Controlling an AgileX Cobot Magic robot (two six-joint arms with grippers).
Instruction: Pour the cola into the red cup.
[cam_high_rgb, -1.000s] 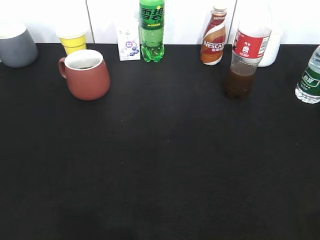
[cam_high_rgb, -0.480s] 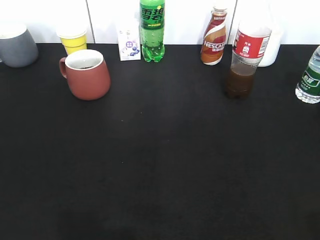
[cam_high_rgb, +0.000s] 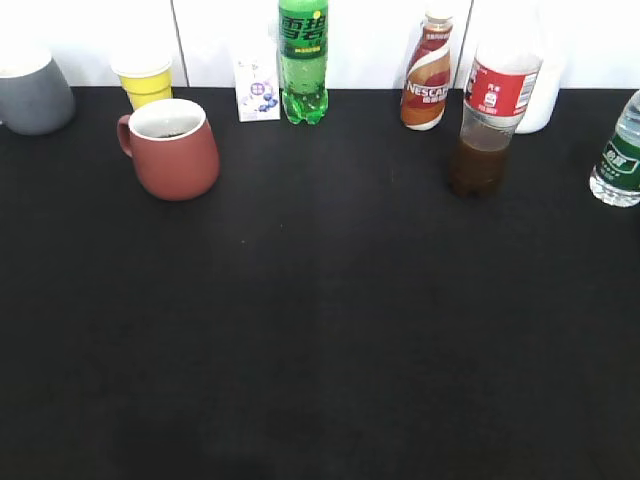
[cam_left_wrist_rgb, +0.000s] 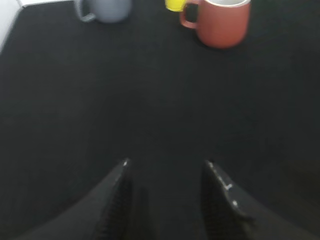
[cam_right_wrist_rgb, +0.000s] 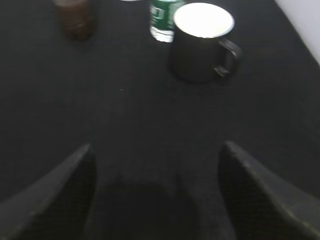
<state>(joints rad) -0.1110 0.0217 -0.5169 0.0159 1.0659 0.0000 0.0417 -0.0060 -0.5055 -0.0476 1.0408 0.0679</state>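
Observation:
The cola bottle (cam_high_rgb: 488, 120) stands upright at the back right of the black table, with dark liquid in its lower part and a red label. Its base also shows in the right wrist view (cam_right_wrist_rgb: 74, 17). The red cup (cam_high_rgb: 172, 148) stands at the back left, handle to the left, with a little dark liquid inside. It also shows in the left wrist view (cam_left_wrist_rgb: 220, 21). My left gripper (cam_left_wrist_rgb: 166, 165) is open and empty over bare table, well short of the cup. My right gripper (cam_right_wrist_rgb: 156, 147) is wide open and empty. Neither gripper shows in the exterior view.
A grey mug (cam_high_rgb: 34, 92), a yellow paper cup (cam_high_rgb: 146, 80), a small carton (cam_high_rgb: 257, 92), a green Sprite bottle (cam_high_rgb: 303, 60), a Nescafe bottle (cam_high_rgb: 427, 80), a white container (cam_high_rgb: 545, 90) and a water bottle (cam_high_rgb: 618, 155) stand along the back. A black mug (cam_right_wrist_rgb: 200, 42) stands at the right.
The whole exterior picture shifts very slightly; no object on the table changes place. No arm shows in the exterior view.

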